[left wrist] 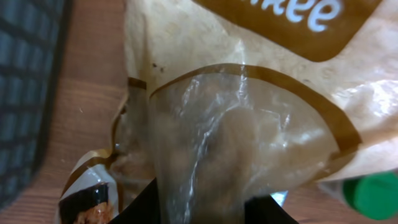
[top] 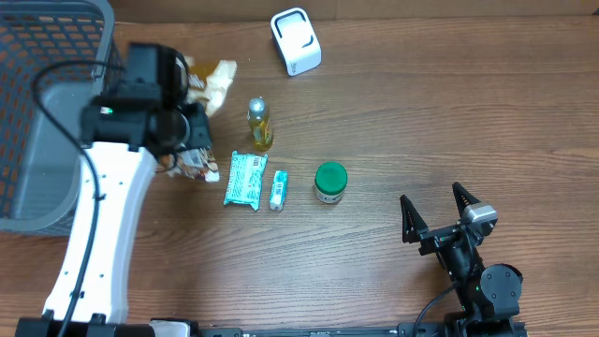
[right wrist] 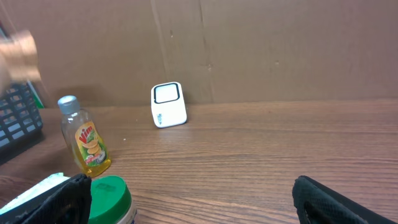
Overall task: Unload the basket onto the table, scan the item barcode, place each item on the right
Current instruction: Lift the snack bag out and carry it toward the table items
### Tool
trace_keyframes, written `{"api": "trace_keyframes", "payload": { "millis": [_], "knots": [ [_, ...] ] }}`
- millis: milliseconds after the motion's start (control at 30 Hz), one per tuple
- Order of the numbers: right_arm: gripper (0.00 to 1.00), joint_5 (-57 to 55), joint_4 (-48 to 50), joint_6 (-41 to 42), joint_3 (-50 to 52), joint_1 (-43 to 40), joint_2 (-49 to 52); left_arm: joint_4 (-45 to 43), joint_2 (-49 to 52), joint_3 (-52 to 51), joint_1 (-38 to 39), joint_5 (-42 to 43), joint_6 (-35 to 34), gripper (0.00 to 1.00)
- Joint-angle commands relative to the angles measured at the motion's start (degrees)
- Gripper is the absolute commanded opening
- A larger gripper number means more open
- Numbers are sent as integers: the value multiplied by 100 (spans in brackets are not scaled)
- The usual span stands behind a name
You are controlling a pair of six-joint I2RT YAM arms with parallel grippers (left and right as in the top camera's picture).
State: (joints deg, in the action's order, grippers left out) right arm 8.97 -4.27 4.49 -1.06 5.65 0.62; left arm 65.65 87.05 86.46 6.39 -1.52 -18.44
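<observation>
Black left gripper (left wrist: 202, 210), on the white arm (top: 103, 215), pinches a crinkled tan snack bag (left wrist: 249, 124) between its jaws; black right gripper (top: 430, 195) gapes wide.

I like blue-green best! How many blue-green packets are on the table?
2. The big packet and the small packet lie side by side mid-table, below the bottle in the overhead view. The left arm covers some table, so more could hide underneath.
</observation>
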Motion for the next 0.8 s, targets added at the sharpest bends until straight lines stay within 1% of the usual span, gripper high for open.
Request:
{"api": "trace_keyframes", "payload": {
  "millis": [0,267,533,633,767],
  "knots": [
    [100,-31,28,-4,61,-26,-46,-280,-15,-612,111,-417,-420,29],
    [100,-31,28,-4,61,-26,-46,-1360,-15,-1834,127,-638,-498,26],
    [100,-31,31,-4,61,-26,-46,-2430,-15,-2905,131,-699,-603,27],
    [100,-31,31,-4,61,-26,-46,-2907,-15,-3292,131,-450,-603,26],
    [100,-31,28,-4,61,-26,-46,-3095,-15,-3582,131,-140,-608,24]
  ]
}}
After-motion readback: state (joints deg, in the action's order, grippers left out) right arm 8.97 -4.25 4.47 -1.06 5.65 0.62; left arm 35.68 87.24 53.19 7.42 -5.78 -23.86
